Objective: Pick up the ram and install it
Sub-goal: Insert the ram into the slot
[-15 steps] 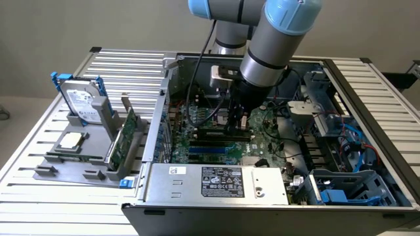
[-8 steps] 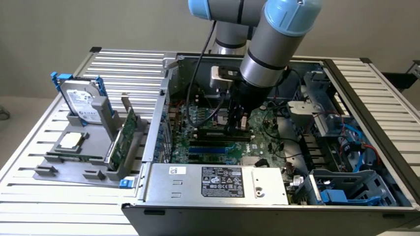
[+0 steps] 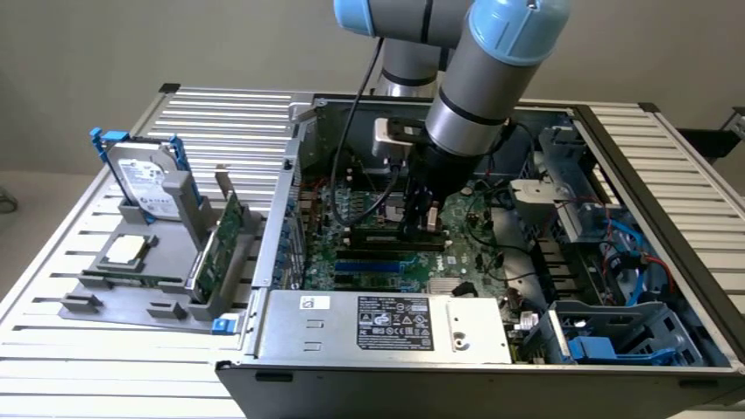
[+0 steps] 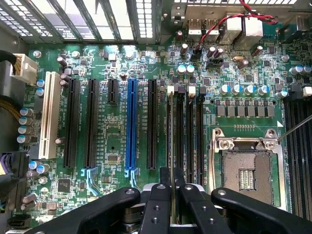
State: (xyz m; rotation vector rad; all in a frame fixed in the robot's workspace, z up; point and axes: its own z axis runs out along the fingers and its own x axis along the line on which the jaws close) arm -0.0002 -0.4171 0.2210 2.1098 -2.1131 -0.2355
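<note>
Black, jointed and closest to the lens, the tool [image 4: 171, 171] has its two fingers pressed almost together, pinching the ram [image 4: 170, 141], a long, thin dark-green circuit-board stick seen edge-on as a narrow olive line. It hangs upright directly over the green motherboard [image 4: 112, 146], lined up lengthwise with the row of black memory slots [image 4: 190, 136] that lie between the blue expansion slot [image 4: 130, 126] and the silver processor socket [image 4: 248, 170]; whether its lower edge touches a slot I cannot tell. In the exterior view the arm [image 3: 483, 87] reaches down into the open grey computer case [image 3: 349, 332], which sits on the slatted aluminium desk [image 3: 233, 113]. A grey fixture tray [image 3: 82, 305] on the exterior view's left of the case carries a silver hard drive [image 3: 146, 179], a wider green expansion card [image 3: 222, 244] and a square silver processor chip [image 3: 126, 251]. The stick looks light and stiff, yet thin enough to crack if bent or twisted, and its smooth flat faces would probably slip under a weak pinch. A hold across both faces at the middle of the upper edge, as here, seems soundest: balanced, clear of the contact edge, and able to keep the board vertical.
</note>
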